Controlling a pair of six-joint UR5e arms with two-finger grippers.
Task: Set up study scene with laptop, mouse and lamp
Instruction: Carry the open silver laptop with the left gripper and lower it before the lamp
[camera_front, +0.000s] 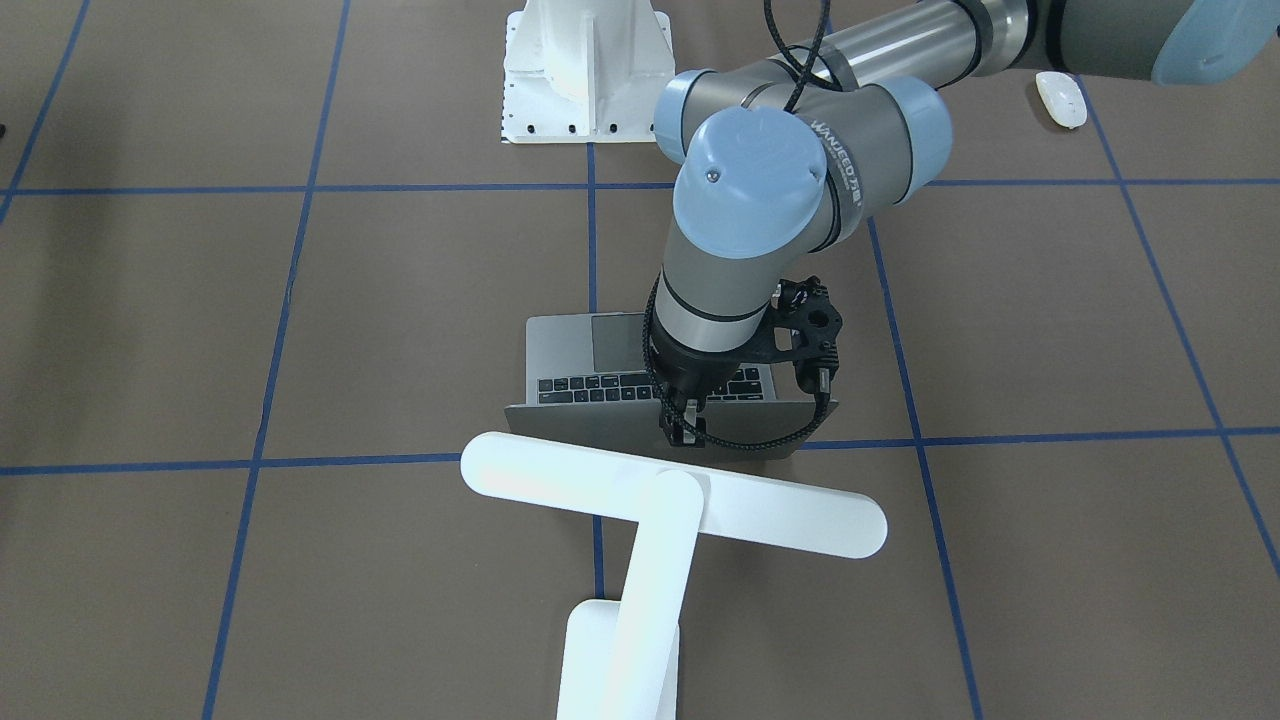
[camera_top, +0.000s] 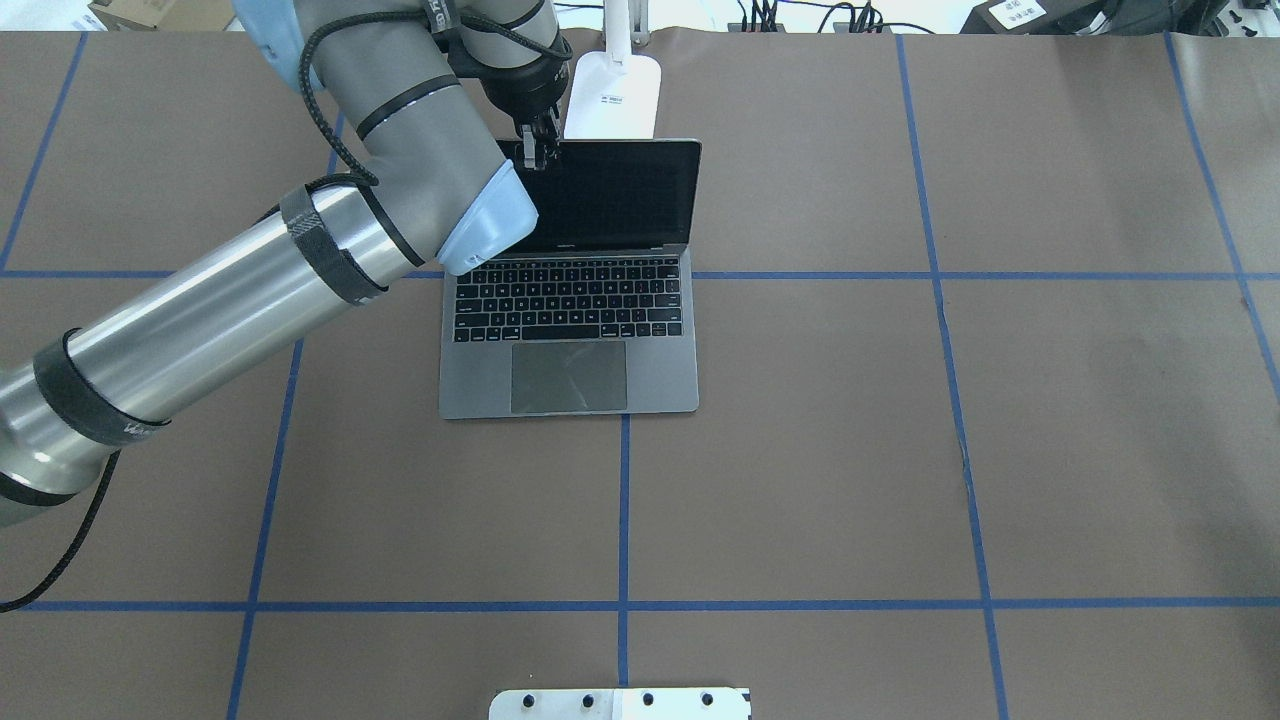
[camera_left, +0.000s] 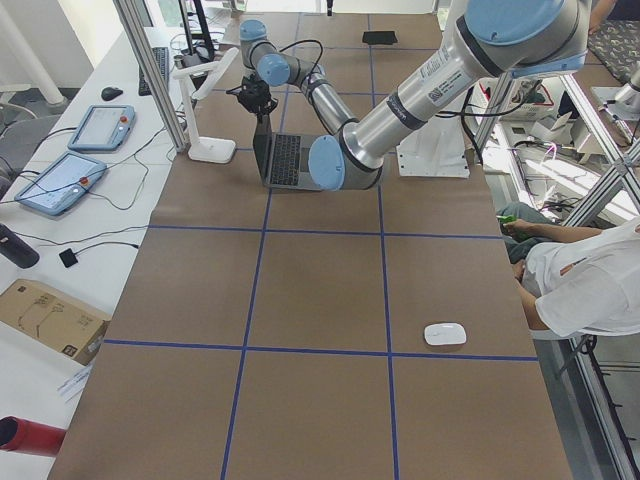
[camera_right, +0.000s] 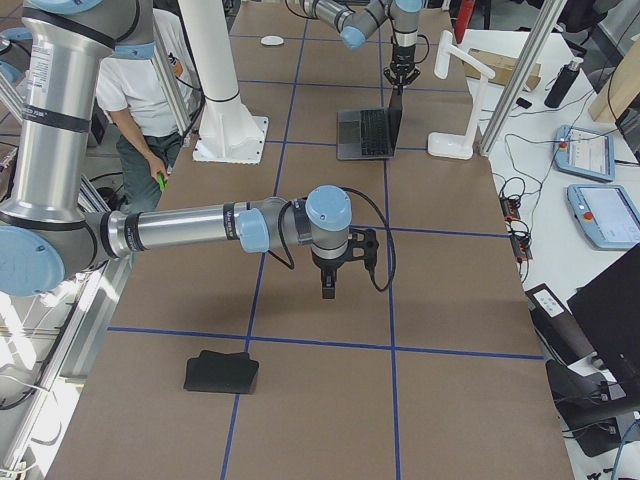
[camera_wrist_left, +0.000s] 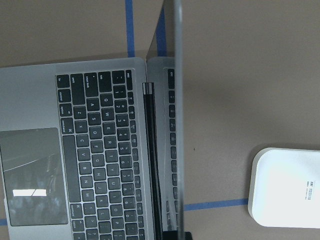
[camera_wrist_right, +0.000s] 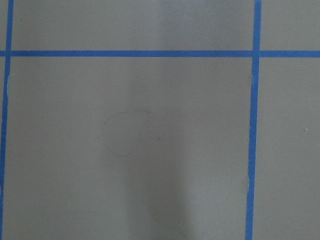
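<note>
The dark-grey laptop (camera_top: 570, 375) stands open at the table's middle, screen about upright; it also shows in the front view (camera_front: 560, 345) and the left wrist view (camera_wrist_left: 30, 100). My left gripper (camera_top: 540, 150) is shut on the lid's top edge near its middle, also in the front view (camera_front: 684, 428). The white lamp (camera_front: 670, 500) stands just behind the laptop, its base (camera_top: 612, 95) beside the lid. The white mouse (camera_front: 1061, 98) lies far off near the robot's left table end. My right gripper (camera_right: 328, 285) hangs over bare table; I cannot tell if it is open.
The white bolted pedestal (camera_front: 585, 70) stands at the robot's side of the table. A flat black pad (camera_right: 221, 372) lies near the robot's right table end. A seated person (camera_left: 585, 285) is beside the table near the pedestal. Tablets and cables lie past the far edge.
</note>
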